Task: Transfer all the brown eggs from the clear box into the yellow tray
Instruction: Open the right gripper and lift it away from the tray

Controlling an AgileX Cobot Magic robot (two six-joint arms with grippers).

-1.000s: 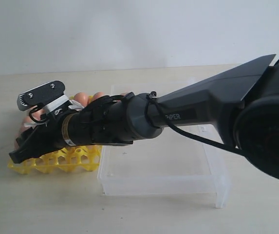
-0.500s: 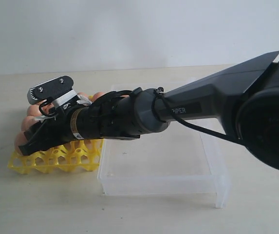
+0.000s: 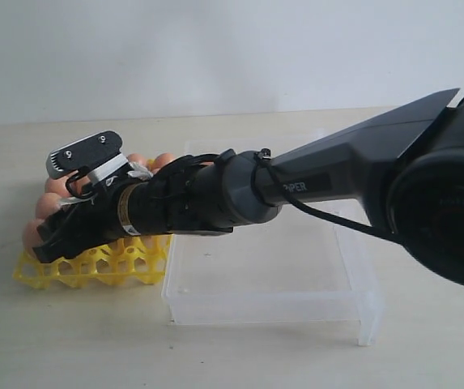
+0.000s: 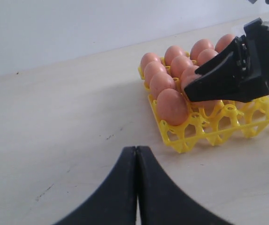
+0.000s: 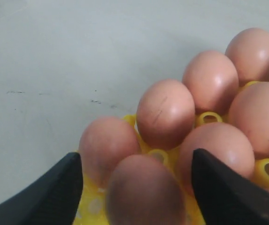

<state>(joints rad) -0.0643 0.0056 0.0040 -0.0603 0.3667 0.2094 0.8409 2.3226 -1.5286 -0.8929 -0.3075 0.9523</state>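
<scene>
Yellow tray (image 3: 94, 267) sits just beside clear box (image 3: 272, 301), edges nearly meeting. Brown eggs (image 4: 172, 105) fill tray's rows toward the wall; cups along the camera-side edge are open. R gripper (image 5: 134, 161) is over the tray, fingers spread, straddling one egg w/ gaps both sides. L gripper (image 4: 136, 157) is pinched together, empty, above bare table (image 4: 54, 117).

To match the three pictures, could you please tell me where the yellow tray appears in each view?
Exterior view: the yellow tray lies at left, beside the clear box, under the right gripper.
Left wrist view: the yellow tray lies beyond the shut left gripper, carrying brown eggs.
Right wrist view: only yellow tray pegs show between eggs.
Shared landmark: the right gripper over the eggs.
</scene>
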